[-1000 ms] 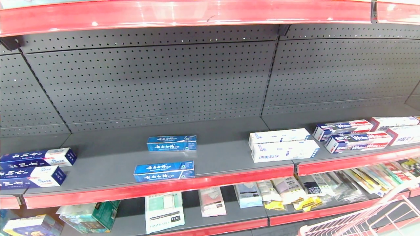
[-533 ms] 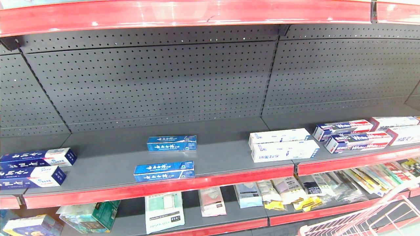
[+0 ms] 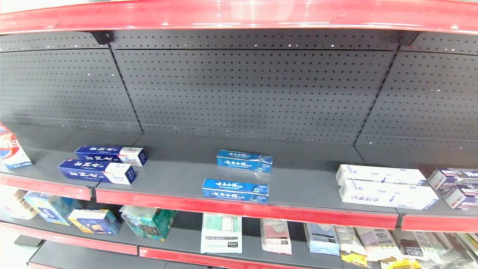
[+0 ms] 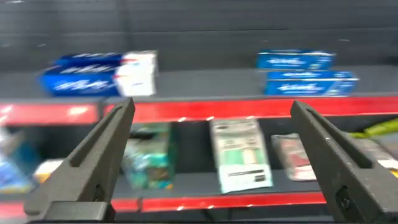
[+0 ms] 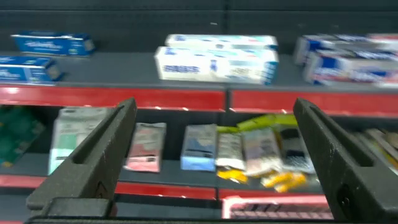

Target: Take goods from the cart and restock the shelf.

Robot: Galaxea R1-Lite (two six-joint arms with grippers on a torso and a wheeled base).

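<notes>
**Both grippers wide and empty before the shelf**

- The left gripper point(image 4: 211, 104) has its jaws spread wide with nothing between them. It is level with the shelf's red front edge.
- The right gripper point(image 5: 214, 102) is the same: jaws far apart and nothing held.
- The shelf point(image 3: 306, 179) is a grey deck with a perforated back panel.
- Two blue boxes lie flat near the middle of the shelf. One point(image 3: 244, 161) is set back, and the other point(image 3: 235, 190) is right at the front edge.
- To their left are two dark blue boxes with white ends point(image 3: 97, 171), side by side.
- To the right are two long white boxes point(image 3: 388, 195), touching along their lengths.
- The lower shelf point(image 3: 179, 243) carries flat packets point(image 3: 221, 232) and small cartons.
- The cart point(image 5: 273, 208) shows as a pale pink rim low down in the right wrist view, under the packets. What it holds can't be made out.
</notes>
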